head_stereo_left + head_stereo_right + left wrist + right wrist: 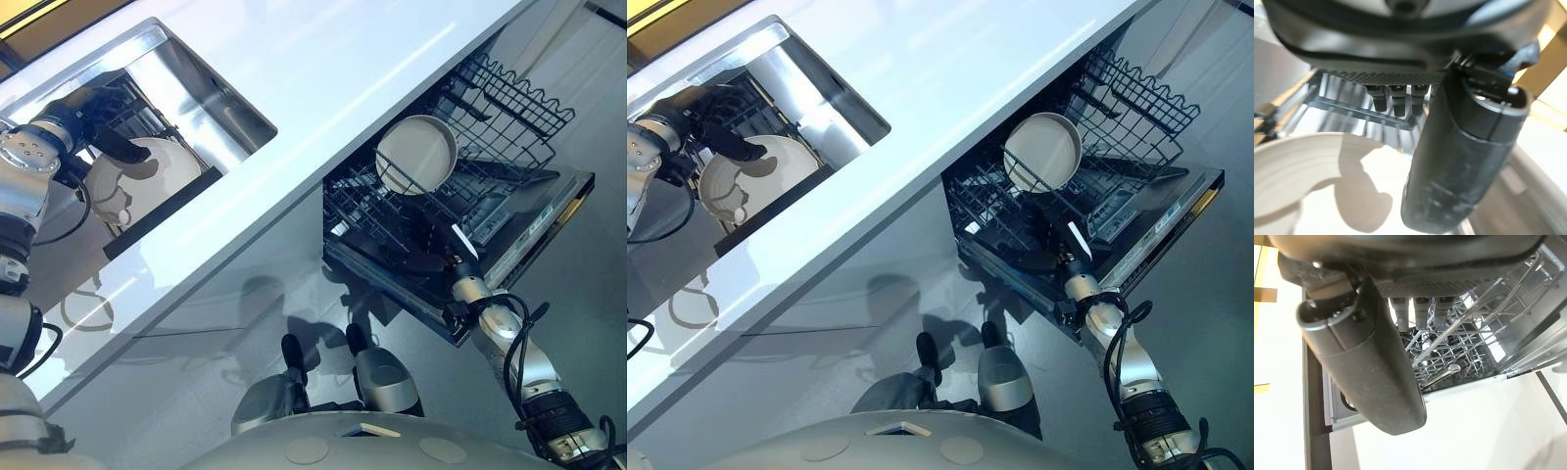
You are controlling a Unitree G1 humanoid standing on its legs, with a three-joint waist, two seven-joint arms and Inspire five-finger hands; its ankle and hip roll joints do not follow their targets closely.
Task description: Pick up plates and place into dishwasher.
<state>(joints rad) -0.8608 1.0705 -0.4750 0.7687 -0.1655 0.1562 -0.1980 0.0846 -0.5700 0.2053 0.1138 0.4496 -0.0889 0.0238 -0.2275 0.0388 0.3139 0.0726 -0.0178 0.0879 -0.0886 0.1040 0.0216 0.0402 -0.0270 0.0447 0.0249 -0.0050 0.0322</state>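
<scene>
One plate (416, 154) is already standing on its rim in the dishwasher rack (509, 108), its hollow face turning toward the robot. Being round, it is showing no long axis. A second plate (147, 181) is lying face-up in the sink (211, 93), so the job is looking partly done. The left hand (103, 132) is hovering just above it, fingers relaxed, holding nothing. The right hand (439, 257) is hanging loose and empty at the rack's front.

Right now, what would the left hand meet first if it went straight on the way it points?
Most likely the white plate in the sink; the left hand hangs right by it, though depth is unclear.
</scene>
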